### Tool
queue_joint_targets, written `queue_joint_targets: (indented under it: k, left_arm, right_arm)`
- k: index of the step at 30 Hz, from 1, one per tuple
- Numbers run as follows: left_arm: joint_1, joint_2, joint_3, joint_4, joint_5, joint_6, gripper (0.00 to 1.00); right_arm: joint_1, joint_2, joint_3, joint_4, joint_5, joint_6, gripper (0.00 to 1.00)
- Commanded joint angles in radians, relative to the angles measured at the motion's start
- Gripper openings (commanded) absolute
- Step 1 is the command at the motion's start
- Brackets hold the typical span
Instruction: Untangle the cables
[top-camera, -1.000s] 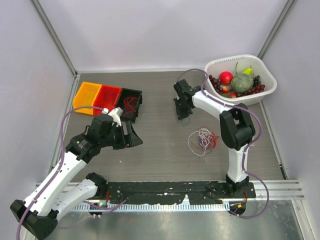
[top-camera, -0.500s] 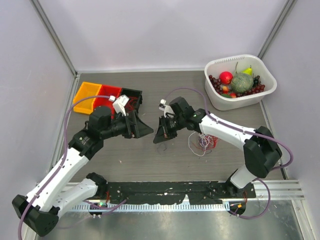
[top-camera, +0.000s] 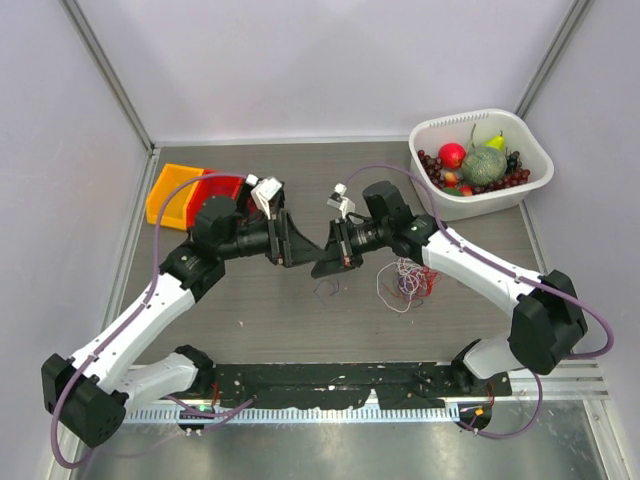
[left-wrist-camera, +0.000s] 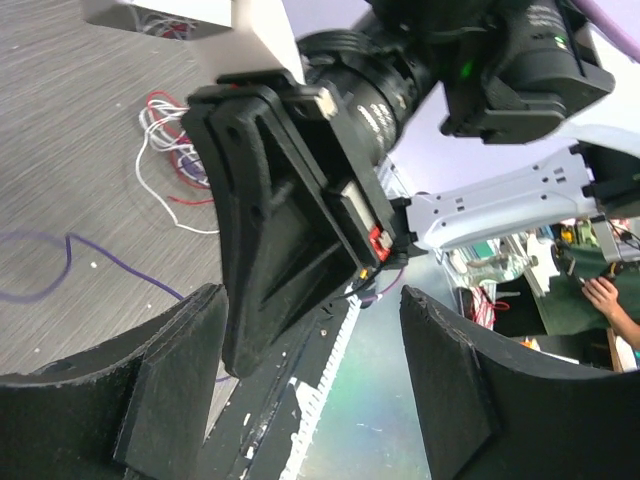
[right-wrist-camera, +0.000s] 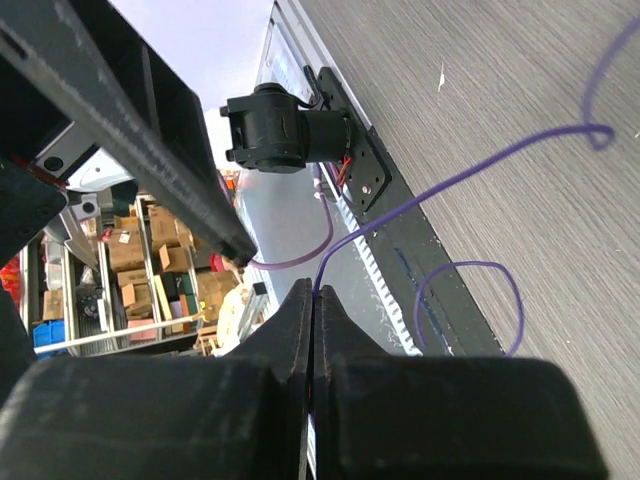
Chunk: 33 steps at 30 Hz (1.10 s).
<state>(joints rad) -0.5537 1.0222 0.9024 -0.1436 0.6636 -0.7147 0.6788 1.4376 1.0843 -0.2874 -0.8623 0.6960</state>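
I see a grey wood-grain worktop (top-camera: 300, 320) boxed in by pale lilac walls, with a black rail along its near edge. Past that edge the right wrist view shows shelving stacked with cardboard boxes.

The cables (top-camera: 407, 278) are a small loose tangle of very thin red, white and dark strands. They lie flat on the worktop on the near side of the right tool (top-camera: 320, 268), beside its forearm. From the left tool (left-wrist-camera: 315, 300) they show beyond the right tool's body. One purple strand (right-wrist-camera: 480, 160) runs off separately in loops across the worktop, below both tools.

The right tool's fingers are pressed together with that purple strand pinched between their tips. The left tool's fingers stand wide apart, facing the right tool close up and holding nothing.

A white basket (top-camera: 533, 178) of fruit sits well behind the right tool. Orange and red bins (top-camera: 172, 192) sit behind the left tool. The markings on the right wrist housing are too blurred to read.
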Motion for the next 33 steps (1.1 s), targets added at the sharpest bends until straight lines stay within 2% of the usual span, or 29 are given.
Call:
queue_joint_targets:
  k: [1, 5, 11, 15, 17, 20, 23, 27, 29, 30, 31, 32, 33]
  left_arm:
    - [-0.009, 0.018, 0.02, 0.171, 0.128, -0.005, 0.73]
    - [-0.017, 0.039, 0.01, 0.179, 0.163, 0.009, 0.72]
    - [-0.015, 0.038, 0.018, 0.161, 0.099, 0.046, 0.64]
    - [-0.017, 0.067, 0.044, 0.07, -0.037, 0.032, 0.64]
    - [-0.015, 0.058, 0.044, 0.017, -0.148, 0.0, 0.61]
    - [-0.014, 0.029, 0.047, -0.072, -0.33, -0.043, 0.6]
    - [-0.008, 0.006, 0.065, -0.213, -0.465, -0.057, 0.6]
    - [0.017, -0.014, 0.087, -0.385, -0.567, -0.025, 0.6]
    - [0.02, -0.019, 0.092, -0.451, -0.594, -0.02, 0.62]
    - [0.02, -0.019, 0.092, -0.476, -0.608, -0.022, 0.65]
    - [0.02, -0.02, 0.089, -0.503, -0.614, -0.022, 0.68]
    - [0.02, -0.019, 0.087, -0.52, -0.616, -0.02, 0.73]
    - [0.021, -0.016, 0.082, -0.53, -0.616, -0.02, 0.76]
  right_arm:
    - [-0.03, -0.029, 0.034, 0.034, -0.104, 0.0, 0.01]
    - [-0.038, -0.036, 0.046, 0.037, -0.144, -0.004, 0.01]
    - [-0.038, -0.049, 0.045, 0.046, -0.161, 0.014, 0.01]
    - [-0.038, -0.065, 0.032, 0.064, -0.127, 0.039, 0.01]
    - [-0.036, -0.062, 0.057, -0.052, -0.029, -0.027, 0.01]
    - [-0.024, -0.023, 0.101, -0.237, 0.239, -0.133, 0.01]
    - [0.011, 0.017, 0.088, -0.262, 0.412, -0.135, 0.01]
    - [0.103, 0.113, 0.106, -0.236, 0.529, -0.063, 0.01]
    - [0.137, 0.19, 0.161, -0.255, 0.565, -0.049, 0.05]
    - [0.146, 0.213, 0.178, -0.291, 0.578, -0.047, 0.17]
    - [0.146, 0.234, 0.205, -0.303, 0.582, -0.056, 0.23]
    - [0.146, 0.236, 0.213, -0.312, 0.576, -0.064, 0.36]
    - [0.146, 0.225, 0.227, -0.317, 0.591, -0.078, 0.43]
